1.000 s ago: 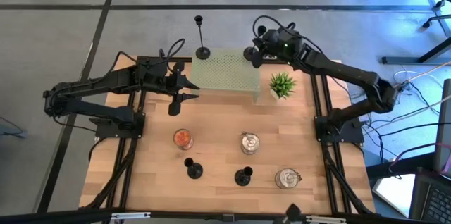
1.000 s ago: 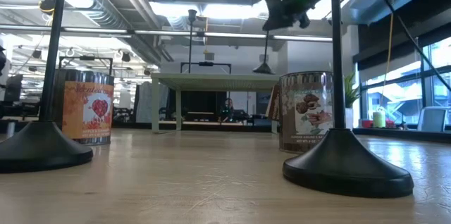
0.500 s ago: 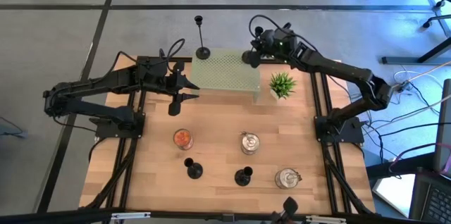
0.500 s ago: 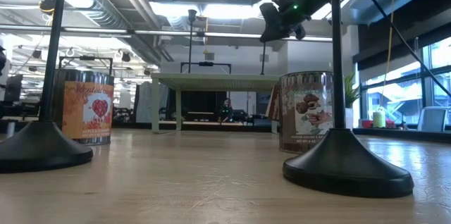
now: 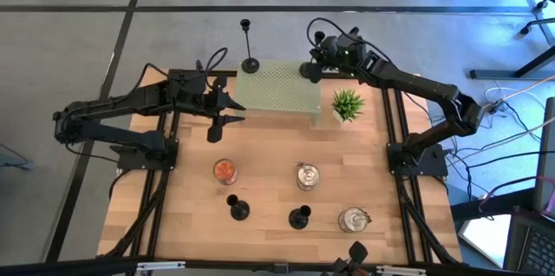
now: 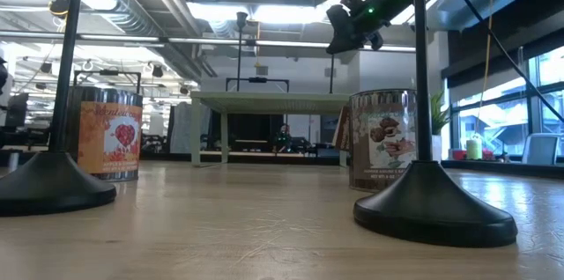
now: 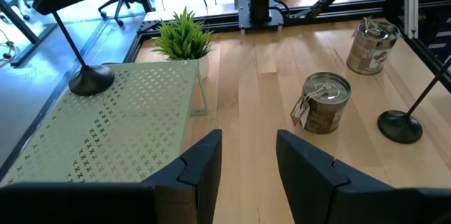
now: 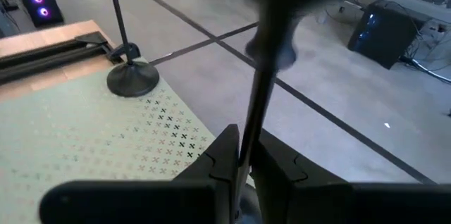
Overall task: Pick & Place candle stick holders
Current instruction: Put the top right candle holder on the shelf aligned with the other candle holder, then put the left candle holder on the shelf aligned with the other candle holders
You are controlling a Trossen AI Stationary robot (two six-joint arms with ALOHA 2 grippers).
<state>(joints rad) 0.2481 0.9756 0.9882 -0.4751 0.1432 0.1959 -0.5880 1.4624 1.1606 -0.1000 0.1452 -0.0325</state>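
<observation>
My right gripper (image 5: 317,61) is over the far right corner of the pale green perforated platform (image 5: 277,89). It is shut on a black candle stick holder whose round base (image 7: 89,79) is at the platform's surface. A second holder (image 5: 250,65) stands by its base on the platform's far left corner. Two more holders (image 5: 238,210) (image 5: 299,217) stand on the table near its front edge. My left gripper (image 5: 232,108) is open and empty beside the platform's left end. My right gripper pinches the holder's thin stem (image 8: 248,136) between its two fingers, well above the base. The fingers slant down from the far right and lie across the stem. The stem (image 7: 67,37) leans away from upright. Whether the base rests on the platform or hangs just above it, I cannot tell.
A small green plant (image 5: 347,102) stands at the platform's right end. Three short jars (image 5: 225,170) (image 5: 306,175) (image 5: 353,219) stand on the wooden table between the platform and the front edge.
My right gripper has shifted slightly toward the table's left and moved down, still shut on the holder's stem. The stem leans slightly less than before. The left arm has kept still.
</observation>
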